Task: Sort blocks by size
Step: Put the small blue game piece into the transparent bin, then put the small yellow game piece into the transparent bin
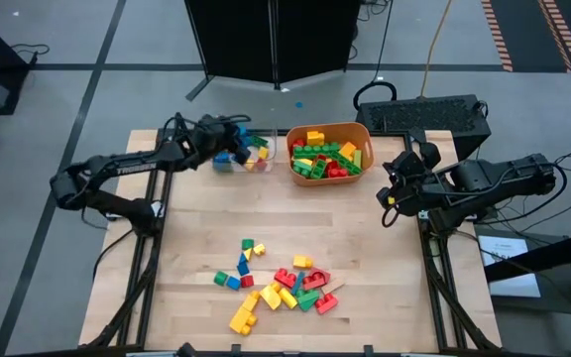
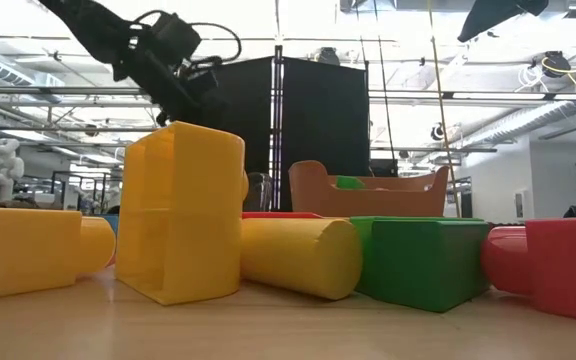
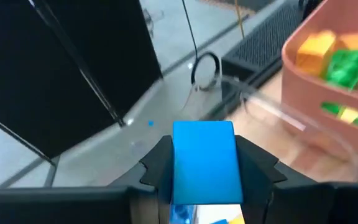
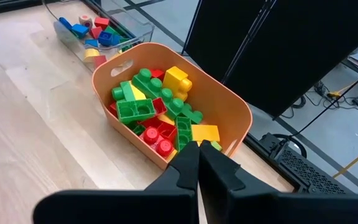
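Note:
My left gripper (image 1: pixel 228 149) is at the table's far left, over the clear tray (image 1: pixel 266 164) that holds small blocks, and is shut on a small blue block (image 3: pixel 204 160). My right gripper (image 1: pixel 393 194) is shut and empty, above the table right of the orange tub (image 1: pixel 363 139), which is full of larger green, yellow and red blocks. A loose pile of blocks (image 1: pixel 278 283) lies on the table near its front edge; it fills the low view (image 2: pixel 183 210). My left gripper pinches the blue block's two opposite sides (image 3: pixel 178 163) between its two fingers (image 3: pixel 160 165). The block stands out past the fingertips and is lifted clear above the tray.
The bare wooden tabletop (image 1: pixel 196 228) lies between the containers and the pile. A black keyboard-like case (image 1: pixel 434 114) sits behind the table's far right corner. Papers (image 1: pixel 509 263) lie off the right edge.

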Motion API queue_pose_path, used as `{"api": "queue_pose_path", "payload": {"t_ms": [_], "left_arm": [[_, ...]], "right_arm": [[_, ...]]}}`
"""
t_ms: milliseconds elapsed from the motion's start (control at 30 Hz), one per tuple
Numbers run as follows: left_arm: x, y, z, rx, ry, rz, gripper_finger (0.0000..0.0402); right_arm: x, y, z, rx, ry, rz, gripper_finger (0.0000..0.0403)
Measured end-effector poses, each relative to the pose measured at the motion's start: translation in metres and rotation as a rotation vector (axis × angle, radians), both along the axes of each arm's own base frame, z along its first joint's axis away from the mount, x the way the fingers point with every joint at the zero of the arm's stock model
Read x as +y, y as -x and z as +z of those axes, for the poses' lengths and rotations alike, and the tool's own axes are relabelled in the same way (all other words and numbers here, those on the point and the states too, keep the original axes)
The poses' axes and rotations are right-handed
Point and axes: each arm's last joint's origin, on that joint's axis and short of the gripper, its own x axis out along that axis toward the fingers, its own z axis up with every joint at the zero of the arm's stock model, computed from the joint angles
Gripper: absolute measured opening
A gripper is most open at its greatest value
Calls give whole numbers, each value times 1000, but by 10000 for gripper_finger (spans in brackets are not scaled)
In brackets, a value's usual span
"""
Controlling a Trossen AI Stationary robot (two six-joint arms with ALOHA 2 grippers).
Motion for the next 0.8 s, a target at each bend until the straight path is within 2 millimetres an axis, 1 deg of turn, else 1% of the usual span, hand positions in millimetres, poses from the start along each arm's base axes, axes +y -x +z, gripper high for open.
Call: {"api": "queue_pose_path", "payload": {"t_ms": [100,167,200,267,333,400,467,567,633,733,800], "left_arm": [[9,2,-11,45,34,8,120],[14,3,-14,88,18,0,120],[15,4,-15,112,3,-10,128],[16,4,-16,139,-13,-24,171],[16,4,-16,143,-18,-28,226],[16,4,-15,142,-20,-30,274],[14,4,-12,134,-26,-33,305],[10,0,0,119,-14,-85,324],[4,-6,15,83,13,-189,327],[-13,-16,39,1,99,-404,329],[-29,-22,48,-46,200,-503,329]], "right_arm": [[0,0,0,0,0,0,4],[0,0,0,-1,0,0,4],[0,0,0,-2,-1,0,4],[0,0,0,-3,-1,-1,4],[0,0,0,-4,-2,-1,4],[0,0,0,-5,-2,-2,4],[0,0,0,-5,-2,-2,4],[0,0,0,-5,-2,-1,4],[0,0,0,-5,-3,-1,4],[0,0,0,-4,-5,0,4],[0,0,0,-4,-5,0,4]]}}
